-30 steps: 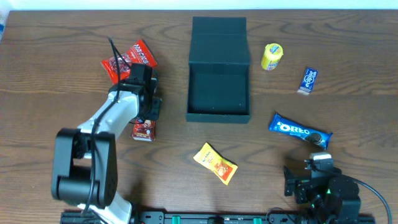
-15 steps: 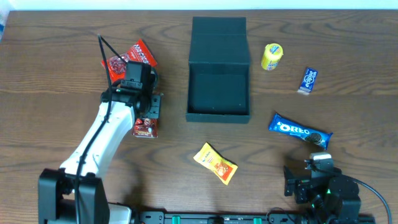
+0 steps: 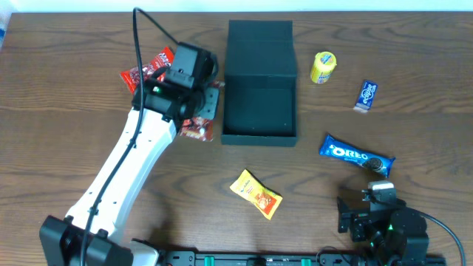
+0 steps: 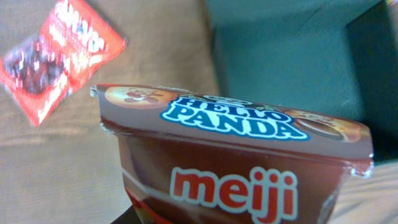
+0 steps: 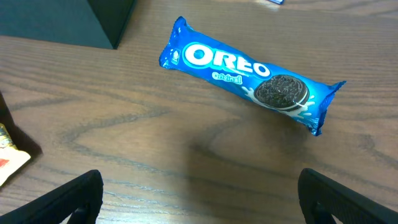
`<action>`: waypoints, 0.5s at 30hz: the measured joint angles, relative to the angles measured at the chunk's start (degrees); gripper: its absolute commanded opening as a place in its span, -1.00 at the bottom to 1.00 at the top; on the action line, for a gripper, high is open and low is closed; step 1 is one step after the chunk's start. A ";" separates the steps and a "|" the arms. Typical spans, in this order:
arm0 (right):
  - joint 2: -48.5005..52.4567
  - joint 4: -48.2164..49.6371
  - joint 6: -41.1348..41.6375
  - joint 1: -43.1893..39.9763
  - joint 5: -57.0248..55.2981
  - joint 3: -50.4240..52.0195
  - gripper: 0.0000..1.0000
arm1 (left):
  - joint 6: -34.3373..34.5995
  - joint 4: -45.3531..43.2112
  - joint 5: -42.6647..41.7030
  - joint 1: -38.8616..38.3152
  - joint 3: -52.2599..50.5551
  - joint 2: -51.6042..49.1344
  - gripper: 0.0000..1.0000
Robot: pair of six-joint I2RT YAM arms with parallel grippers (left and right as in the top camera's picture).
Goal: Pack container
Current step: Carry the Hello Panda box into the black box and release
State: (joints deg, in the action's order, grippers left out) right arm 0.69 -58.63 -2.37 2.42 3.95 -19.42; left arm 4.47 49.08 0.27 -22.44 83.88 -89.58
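Observation:
The dark teal container (image 3: 259,118) stands open at the table's upper middle, its flap lid folded back; its wall also shows in the left wrist view (image 4: 286,56). My left gripper (image 3: 198,122) is shut on a brown Hello Panda packet (image 3: 196,131), which fills the left wrist view (image 4: 236,162), and holds it just left of the container's left wall. My right gripper (image 3: 373,214) is open and empty at the front right; its fingertips (image 5: 199,199) rest low over bare table, near a blue Oreo packet (image 5: 245,74).
A red snack packet (image 3: 151,65) lies behind the left arm, also in the left wrist view (image 4: 56,56). A yellow packet (image 3: 256,193) lies front middle. A yellow cup (image 3: 323,66), a small blue packet (image 3: 366,94) and the Oreo packet (image 3: 357,155) lie right of the container.
My left gripper has lifted the Hello Panda packet and carried it right and back, from the table's left to the container's left wall. The right arm has not moved.

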 measured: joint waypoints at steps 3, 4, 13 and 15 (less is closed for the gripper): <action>0.00 -0.02 0.00 0.00 0.00 0.00 0.98 | 2.45 0.74 0.00 -2.27 5.22 -3.85 -0.52; 0.00 -0.04 0.00 0.00 -0.02 0.00 0.99 | 3.39 1.03 -0.02 -3.15 7.17 -5.86 -0.52; 0.00 -0.02 0.00 0.00 -0.02 0.00 0.98 | 10.47 1.40 -0.09 -7.69 17.81 -21.62 -0.58; 0.00 -0.02 0.00 0.00 -0.02 0.00 0.99 | 11.69 1.16 -0.09 -7.85 18.18 -23.39 -0.58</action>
State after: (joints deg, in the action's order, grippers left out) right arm 0.69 -58.65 -2.37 2.42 3.92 -19.42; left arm 16.16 50.24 0.19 -30.28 102.06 -112.97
